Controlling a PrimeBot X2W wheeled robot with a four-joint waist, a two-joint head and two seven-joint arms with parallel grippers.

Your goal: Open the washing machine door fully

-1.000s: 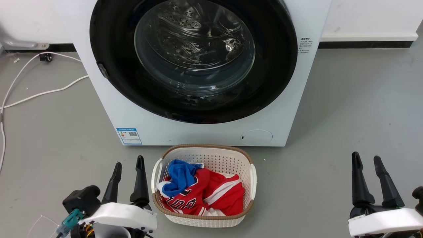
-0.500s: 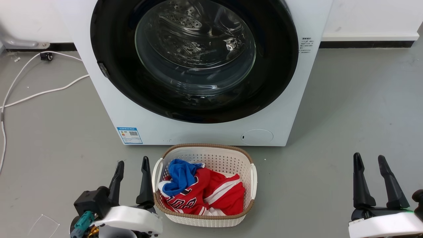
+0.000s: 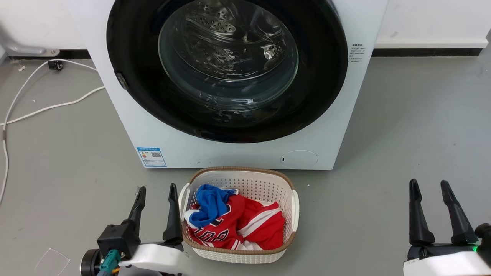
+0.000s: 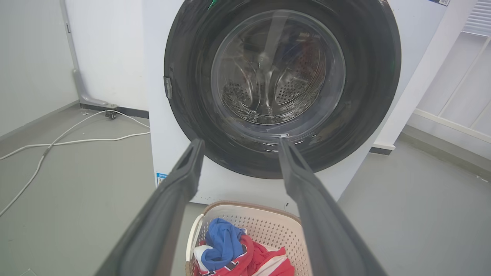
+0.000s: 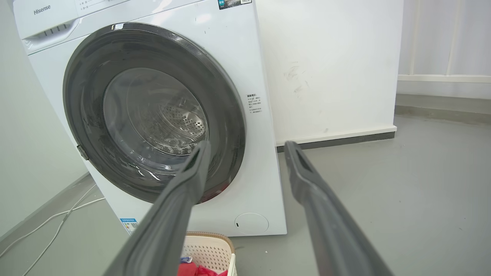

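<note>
The white washing machine (image 3: 249, 153) (image 4: 161, 126) (image 5: 245, 57) stands ahead of me on the floor. Its round glossy black door (image 3: 322, 84) (image 4: 368, 88) (image 5: 82, 92) lies flat against the front, with the steel drum showing through the clear glass centre. A small latch tab sits on the door's left rim. My left gripper (image 3: 157, 188) (image 4: 239, 142) is open low at the left, short of the machine, with nothing between its fingers. Open and empty too, my right gripper (image 3: 429, 182) (image 5: 247, 143) is low at the right, well clear of the door.
A white laundry basket (image 3: 291, 205) (image 4: 253, 218) (image 5: 209, 249) holding red and blue clothes sits on the floor right in front of the machine, between my grippers. White cables (image 3: 42, 109) trail over the grey floor at the left. A white wall runs behind.
My left gripper has shifted right, toward the basket's left edge, and slightly lower in view. The right gripper has risen slightly. The door has not moved.
</note>
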